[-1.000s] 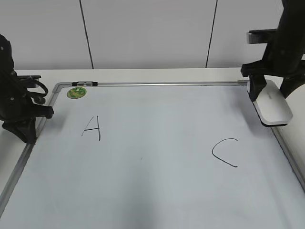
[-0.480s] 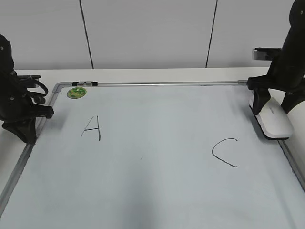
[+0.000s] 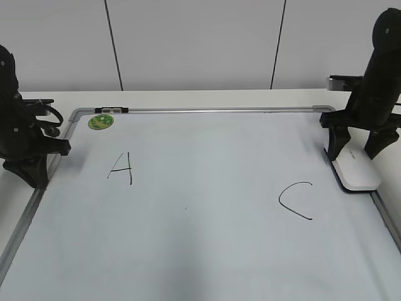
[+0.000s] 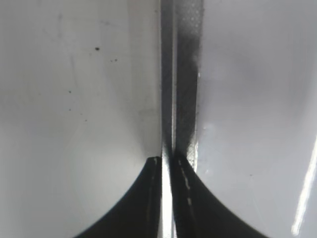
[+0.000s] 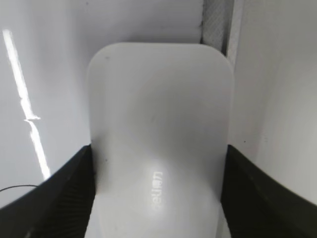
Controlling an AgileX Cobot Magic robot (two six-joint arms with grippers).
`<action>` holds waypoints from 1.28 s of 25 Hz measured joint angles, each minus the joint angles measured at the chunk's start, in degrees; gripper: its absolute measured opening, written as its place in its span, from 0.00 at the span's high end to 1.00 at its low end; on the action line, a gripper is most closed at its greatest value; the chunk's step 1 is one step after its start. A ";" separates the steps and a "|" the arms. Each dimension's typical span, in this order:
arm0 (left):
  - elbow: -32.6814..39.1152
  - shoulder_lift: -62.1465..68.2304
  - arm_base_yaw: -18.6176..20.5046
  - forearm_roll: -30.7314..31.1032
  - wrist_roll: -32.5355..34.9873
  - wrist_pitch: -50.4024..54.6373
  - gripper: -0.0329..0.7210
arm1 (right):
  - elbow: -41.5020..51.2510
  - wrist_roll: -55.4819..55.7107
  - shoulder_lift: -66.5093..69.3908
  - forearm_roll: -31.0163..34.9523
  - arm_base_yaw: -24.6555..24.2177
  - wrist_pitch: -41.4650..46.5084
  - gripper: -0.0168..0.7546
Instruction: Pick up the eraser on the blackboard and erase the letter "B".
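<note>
The white eraser (image 3: 357,170) lies flat on the blackboard (image 3: 200,244) at its right edge. My right gripper (image 3: 354,154) is over it, with a finger against each long side. In the right wrist view the eraser (image 5: 158,119) fills the space between the jaws (image 5: 158,198), and its grey lettering shows. No letter "B" shows on the board; only a black "A" (image 3: 121,168) and a black "C" (image 3: 296,200) are there. My left gripper (image 3: 30,170) is shut and empty at the board's left frame (image 4: 187,74).
A round green sticker (image 3: 99,121) sits at the board's top left corner. The grey frame runs along the top (image 3: 219,110) and the right side beside the eraser. A white wall stands behind the table.
My right gripper has come down and slightly inward with the eraser, from tilted above the board's right corner to flat on the board. The left arm has not moved.
</note>
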 joint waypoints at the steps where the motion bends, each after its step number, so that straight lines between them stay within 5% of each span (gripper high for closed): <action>1: 0.00 0.00 0.00 0.00 0.00 0.00 0.91 | 0.00 0.00 0.00 0.00 0.00 0.00 0.31; 15: 0.00 0.00 0.00 0.00 0.00 0.00 0.91 | 0.00 0.00 0.00 1.71 0.00 -0.22 0.30; 21: 0.00 0.00 0.00 0.00 0.00 0.00 0.91 | 0.00 0.00 0.00 3.38 0.00 -0.22 0.14; 28: -0.50 0.00 0.00 0.00 0.00 0.36 0.91 | -2.26 0.61 0.00 1.97 0.00 -0.22 0.11; 32: -3.31 -0.29 0.00 0.00 0.00 1.19 0.78 | -2.99 1.09 -1.12 1.32 0.00 -0.22 0.11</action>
